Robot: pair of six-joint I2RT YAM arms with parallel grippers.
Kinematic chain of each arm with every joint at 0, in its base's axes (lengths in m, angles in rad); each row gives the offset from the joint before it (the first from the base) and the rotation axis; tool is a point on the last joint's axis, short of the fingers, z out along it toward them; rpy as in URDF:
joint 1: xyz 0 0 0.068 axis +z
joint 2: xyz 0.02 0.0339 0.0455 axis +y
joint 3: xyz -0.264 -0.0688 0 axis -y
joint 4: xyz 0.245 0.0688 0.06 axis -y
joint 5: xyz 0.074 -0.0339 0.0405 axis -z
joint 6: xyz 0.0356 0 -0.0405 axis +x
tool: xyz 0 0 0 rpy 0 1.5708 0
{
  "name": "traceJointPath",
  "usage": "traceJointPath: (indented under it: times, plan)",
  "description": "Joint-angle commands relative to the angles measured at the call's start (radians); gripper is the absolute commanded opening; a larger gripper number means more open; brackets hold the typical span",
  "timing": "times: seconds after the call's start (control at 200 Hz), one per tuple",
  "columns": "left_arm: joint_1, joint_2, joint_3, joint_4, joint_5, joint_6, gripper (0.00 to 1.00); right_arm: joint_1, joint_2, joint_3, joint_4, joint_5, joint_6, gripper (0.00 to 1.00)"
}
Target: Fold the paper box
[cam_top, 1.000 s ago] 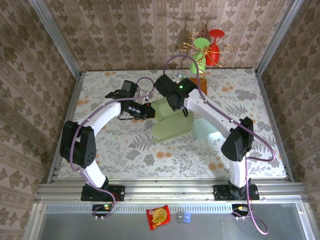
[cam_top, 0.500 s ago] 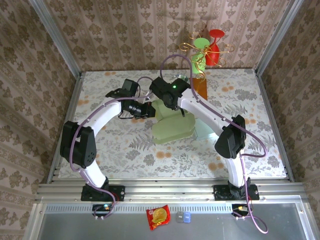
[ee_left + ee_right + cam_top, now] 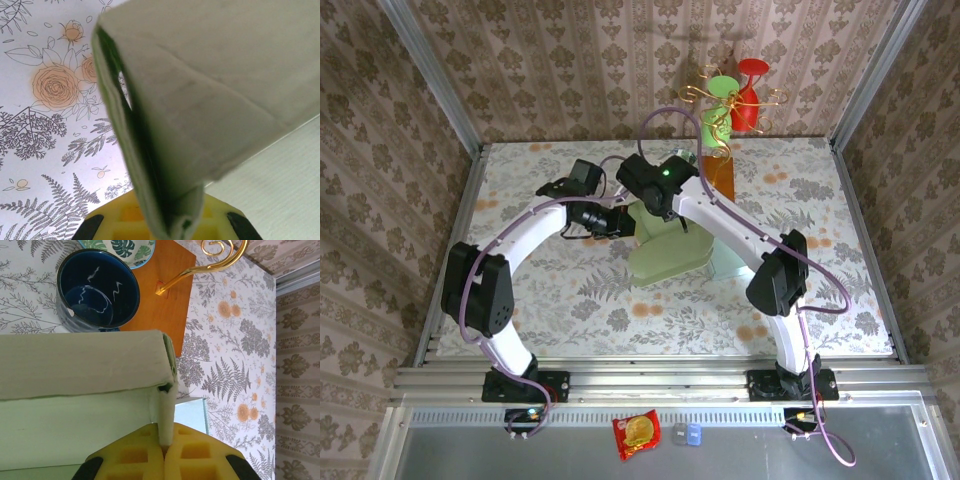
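The paper box (image 3: 665, 250), pale green and only partly formed, lies near the middle of the table (image 3: 550, 300), between the two arms. The left gripper (image 3: 170, 227) is closed on a doubled flap at the box's left side, and the folded edge disappears between its yellow pads. The right gripper (image 3: 164, 442) is closed on a thin upright wall at a corner on the box's far side, with the card pinched edge-on between its pads. Just beyond that corner stand a blue cup (image 3: 97, 292) and the wooden base (image 3: 160, 295) of a gold stand (image 3: 220, 257). Hazards from this state: both grips hold thin card, so opposed pulling is likely to tear a panel or reopen a crease. Twisting either wrist may buckle the wall instead of bending it along its score line. The narrow bite at each edge may let the card slip free under load. A far-side swing of the right arm risks striking the cup or the stand.
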Motion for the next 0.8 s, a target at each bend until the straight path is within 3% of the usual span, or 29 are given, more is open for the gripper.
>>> traceJointPath:
  times: [0.0,0.22,0.48,0.59,0.7,0.795]
  plan:
    - [-0.007,-0.003,0.018,-0.060,-0.010,0.000,0.00,-0.002,0.022,0.037,-0.028,0.101,-0.003,0.00]
    - [-0.003,-0.003,0.017,-0.055,-0.021,-0.027,0.00,-0.005,-0.024,0.003,-0.024,-0.017,0.010,0.30]
    - [-0.003,-0.002,0.016,-0.054,-0.021,-0.035,0.00,-0.004,-0.065,-0.105,0.013,-0.091,0.050,0.33]
    - [-0.004,-0.003,0.015,-0.054,-0.021,-0.036,0.00,-0.005,-0.068,-0.145,0.023,-0.085,0.068,0.32]
    - [-0.006,-0.005,0.015,-0.055,-0.053,-0.040,0.00,-0.003,-0.071,-0.164,0.029,-0.055,0.074,0.11]
    - [-0.008,-0.006,0.014,-0.055,-0.061,-0.047,0.00,0.003,-0.057,-0.161,0.012,-0.009,0.077,0.01]
